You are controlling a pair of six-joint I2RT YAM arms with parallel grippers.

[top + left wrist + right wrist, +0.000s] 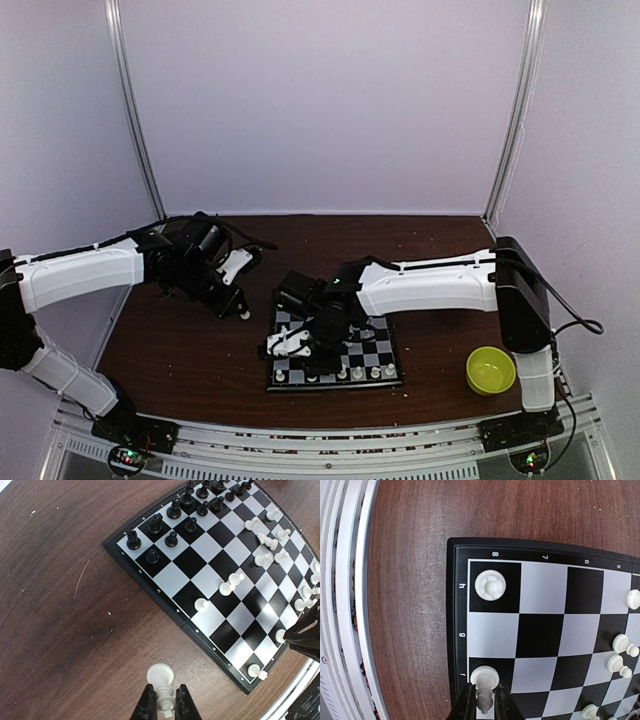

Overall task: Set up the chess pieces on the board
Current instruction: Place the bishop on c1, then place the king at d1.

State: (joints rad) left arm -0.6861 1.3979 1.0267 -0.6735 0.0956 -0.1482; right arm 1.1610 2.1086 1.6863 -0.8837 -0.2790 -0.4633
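Note:
The board [382,352] lies in front of the right arm, with black chess pieces [172,510] along one edge and white chess pieces [231,582] scattered over the other half. My left gripper [164,706] hangs over bare table beside the board [190,561], shut on a white piece [161,679] that points base-first away from the fingers. My right gripper [485,702] is down at the board's edge row [540,635]. Its fingers sit tight on both sides of a white piece [485,679] standing on a black edge square. Another white piece [490,586] stands in the corner square.
A yellow-green bowl [490,370] sits at the right near the right arm's base. The metal rail of the table's near edge [350,605] runs close to the board. Pale crumbs [109,613] dot the brown tabletop.

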